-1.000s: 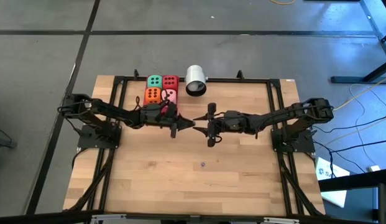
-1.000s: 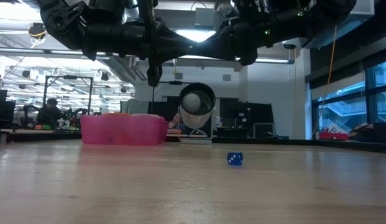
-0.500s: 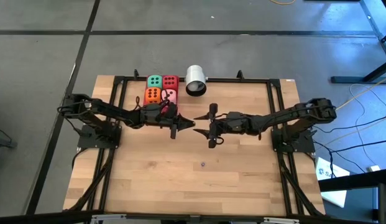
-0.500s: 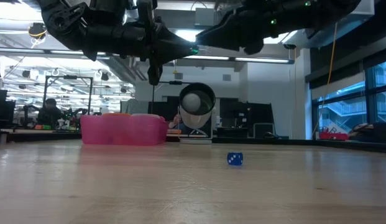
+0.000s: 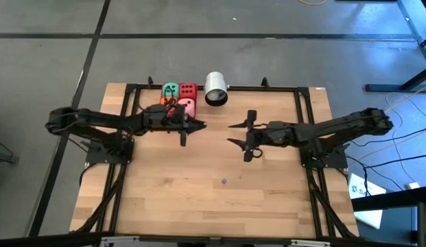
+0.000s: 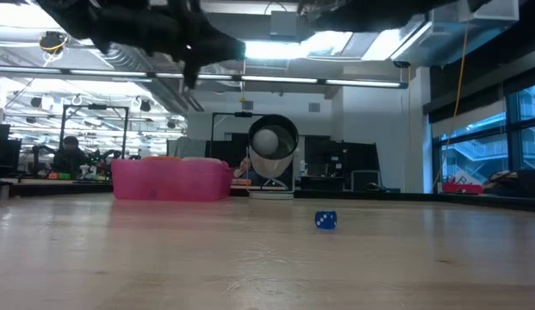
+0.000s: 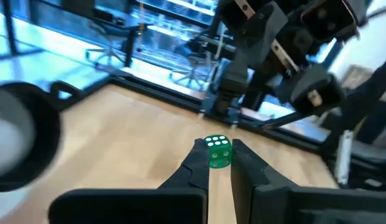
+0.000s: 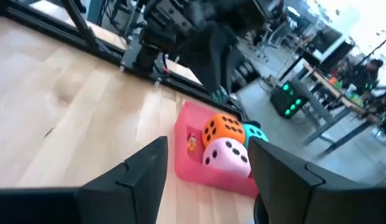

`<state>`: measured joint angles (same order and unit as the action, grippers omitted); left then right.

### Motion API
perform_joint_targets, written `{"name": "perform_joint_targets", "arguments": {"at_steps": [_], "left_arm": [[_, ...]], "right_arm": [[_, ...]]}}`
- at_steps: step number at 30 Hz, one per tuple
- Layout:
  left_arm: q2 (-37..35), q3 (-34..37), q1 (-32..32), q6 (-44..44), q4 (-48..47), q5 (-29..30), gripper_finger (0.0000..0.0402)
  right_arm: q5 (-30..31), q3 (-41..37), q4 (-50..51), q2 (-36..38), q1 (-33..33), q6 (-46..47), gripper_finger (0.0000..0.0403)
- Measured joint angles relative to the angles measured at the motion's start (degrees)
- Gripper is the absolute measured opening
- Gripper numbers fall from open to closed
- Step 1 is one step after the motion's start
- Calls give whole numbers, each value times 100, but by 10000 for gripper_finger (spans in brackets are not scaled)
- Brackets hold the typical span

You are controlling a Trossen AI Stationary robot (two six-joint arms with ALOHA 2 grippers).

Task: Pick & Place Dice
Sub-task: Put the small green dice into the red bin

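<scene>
Your left end effector [image 7: 219,171] clamped on small green die [image 7: 217,151], raised above surface [image 5: 219,192] beside pink tray [image 8: 208,169]; four dice [image 5: 178,97] sit in tray at far left of surface; your right end effector [image 5: 238,133] spread wide, empty, mid-surface

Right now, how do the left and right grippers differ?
Left gripper's fingers are closed on a small green die; right gripper's fingers stand wide apart, empty. Left gripper hangs beside the pink tray of big dice; right gripper is nearer the table's middle. Both hover above the table, facing each other.
</scene>
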<state>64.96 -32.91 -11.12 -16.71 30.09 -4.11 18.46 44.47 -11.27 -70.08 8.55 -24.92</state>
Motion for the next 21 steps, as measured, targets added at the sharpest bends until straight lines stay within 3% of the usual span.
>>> {"name": "perform_joint_targets", "arguments": {"at_steps": [8, 21], "left_arm": [[-1385, 2, 51, 792, -1404, 731, 15], [-3616, 1359, -67, 855, -1420, 1021, 15]], "right_arm": [[21, -173, 488, 914, -11, 570, 222], [169, -1769, -766, 2772, -15, 1227, 222]]}}
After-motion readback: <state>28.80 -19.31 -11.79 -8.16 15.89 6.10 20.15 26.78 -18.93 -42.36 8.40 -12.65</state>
